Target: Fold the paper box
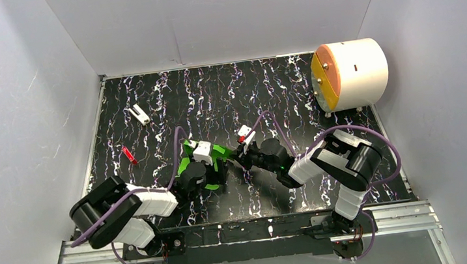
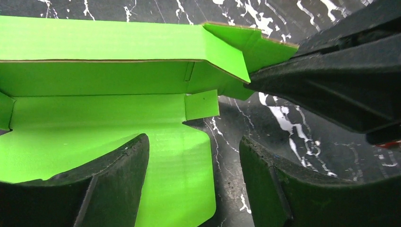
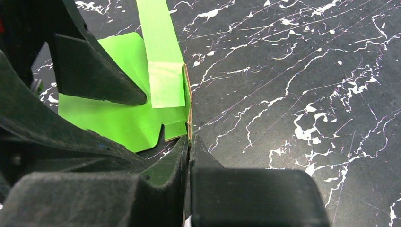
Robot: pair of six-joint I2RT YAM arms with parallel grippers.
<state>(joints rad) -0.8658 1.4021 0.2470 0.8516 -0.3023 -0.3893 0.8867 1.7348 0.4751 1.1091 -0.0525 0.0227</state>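
green thin card, half folded, the paper box (image 1: 220, 153) lies near the middle of the black, white-veined marbled table (image 1: 292, 93), between the tips of the two arms. in the left wrist view the paper box (image 2: 94, 109) has one long wall raised and bent over along its top, with a flat panel ending in a rounded flap spread on the table below. the left gripper (image 1: 203, 165) hangs over that flat panel, jaws spread wide with nothing pinched between them. the right gripper (image 1: 241, 151) reaches in from the right, jaws pressed together on the thin edge of a corner flap. in its own view the right gripper (image 3: 189, 142) has the card edge running straight into its closed tips. well apart, a large white cylinder with an orange-yellow face (image 1: 349, 74) sits at the far right corner. a small white block (image 1: 140, 114) and a small red piece (image 1: 129, 155) lie to the left.
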